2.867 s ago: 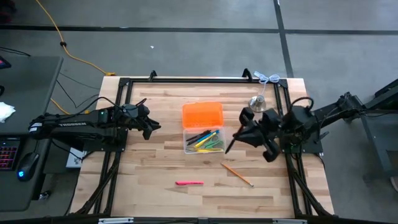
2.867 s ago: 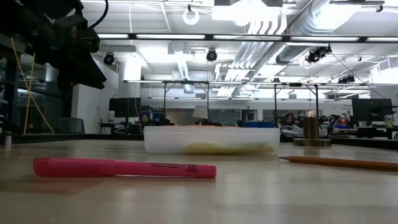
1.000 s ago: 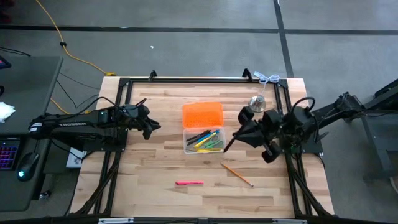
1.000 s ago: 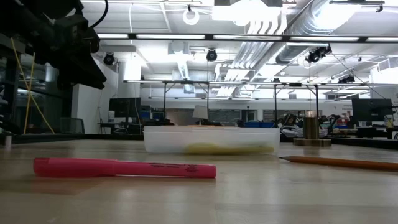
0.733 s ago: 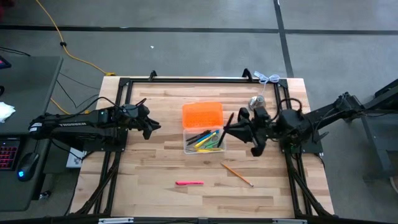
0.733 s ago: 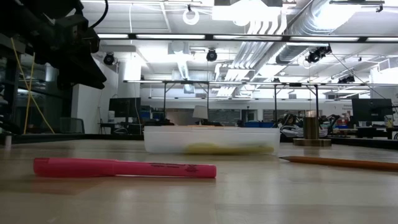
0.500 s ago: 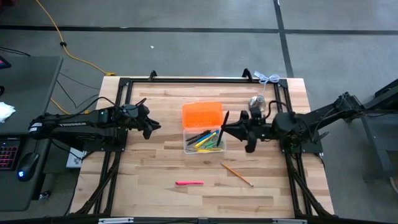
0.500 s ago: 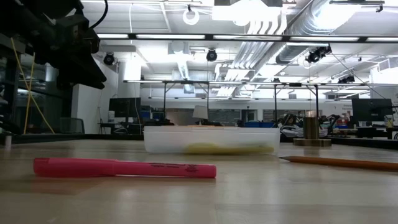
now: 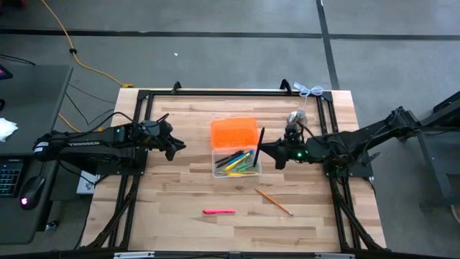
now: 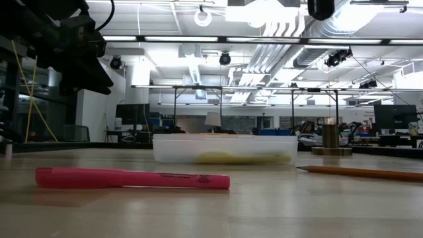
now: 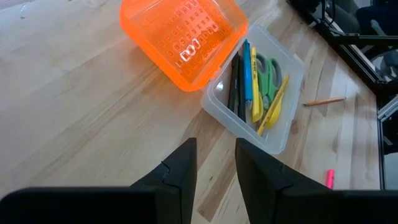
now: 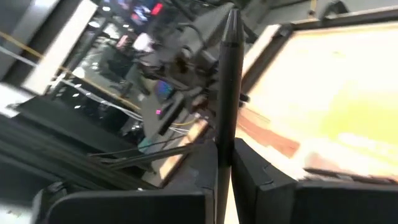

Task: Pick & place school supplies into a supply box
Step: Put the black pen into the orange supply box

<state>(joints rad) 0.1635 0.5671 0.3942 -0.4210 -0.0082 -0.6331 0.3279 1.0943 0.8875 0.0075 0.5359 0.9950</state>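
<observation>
**Black pen over the box; two items left on the table.**

From above, we see the right gripper [image 9: 267, 151] clamped on a black pen [image 9: 259, 141] at the right edge of the supply box [image 9: 235, 148], mid-table, already holding several supplies. A pink marker [image 9: 218, 211] and pencil [image 9: 274, 201] lie toward the near edge. The left gripper [image 9: 177, 146] waits left of the box. Level with the table, nothing blocks either. The left wrist shows narrowly parted fingers [image 11: 181, 171], holding nothing; the right wrist, the pen pinched.
</observation>
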